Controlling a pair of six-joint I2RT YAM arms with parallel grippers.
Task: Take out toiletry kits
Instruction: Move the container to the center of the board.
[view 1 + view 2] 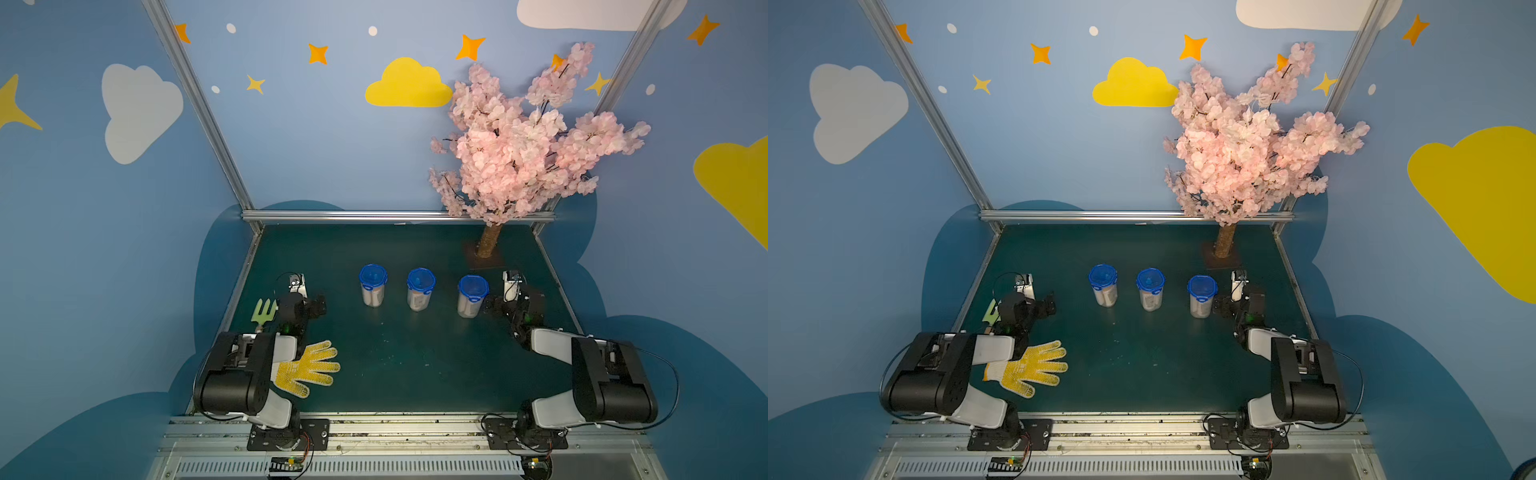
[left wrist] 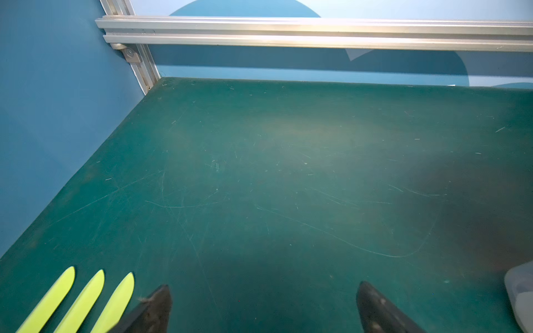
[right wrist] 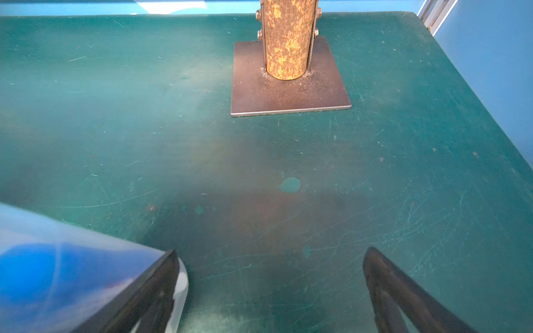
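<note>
Before reaching for anything, find the toiletry kits (image 1: 468, 308) shut inside three clear jars (image 1: 372, 301), each capped by a blue clip lid (image 1: 420, 279), standing upright in a row across the middle of the tabletop (image 1: 415, 365), parallel to its far edge. See the left fingers (image 2: 155, 308) spread wide over bare green near the left edge, grasping nothing, with a green fork (image 2: 83, 299) just beside. See the right fingers (image 3: 375, 271) likewise released and empty, low by the right edge, with the end jar (image 3: 57, 274) close against the outside of one; touching or not, cannot tell. Most likely to go wrong: tipping that end jar with any sideways sweep, tall, narrow and probably light as it looks. Also possible: tugging a clipped lid single-handed and dragging the whole jar along; slipping off smooth plastic; scattering small pieces toward the glove (image 1: 307, 368) at the near left corner. Keep clear of the tree trunk (image 3: 288, 43) near the far right corner.
</note>
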